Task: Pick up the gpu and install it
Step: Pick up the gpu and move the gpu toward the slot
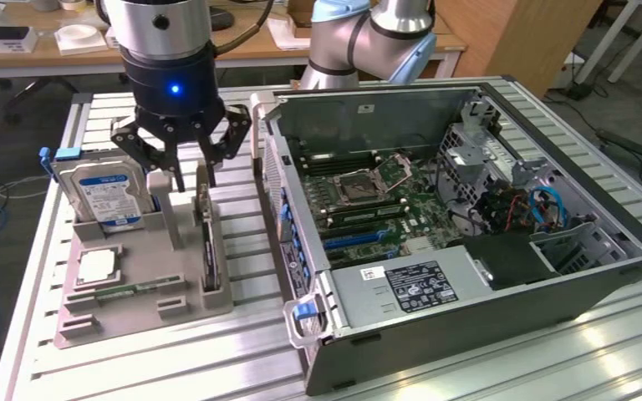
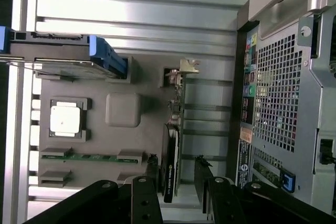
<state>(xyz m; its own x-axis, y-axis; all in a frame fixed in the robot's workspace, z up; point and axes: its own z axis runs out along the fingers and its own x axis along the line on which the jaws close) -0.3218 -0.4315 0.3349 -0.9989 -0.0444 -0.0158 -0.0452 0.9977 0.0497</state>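
Now the tool (image 1: pixel 193 171) hangs with its jaws part open and empty above the grey holder (image 1: pixel 131 305) on the bench (image 1: pixel 187 368). Just below it, toward 6 o'clock in the exterior view, the gpu (image 1: pixel 208 246) stands on edge in its slot, its long axis running 12 to 6. From the wrist, one finger (image 2: pixel 149 179) sits on either side of the card's line, clear of it. The open computer case (image 1: pixel 466 209) lies at 3 o'clock.
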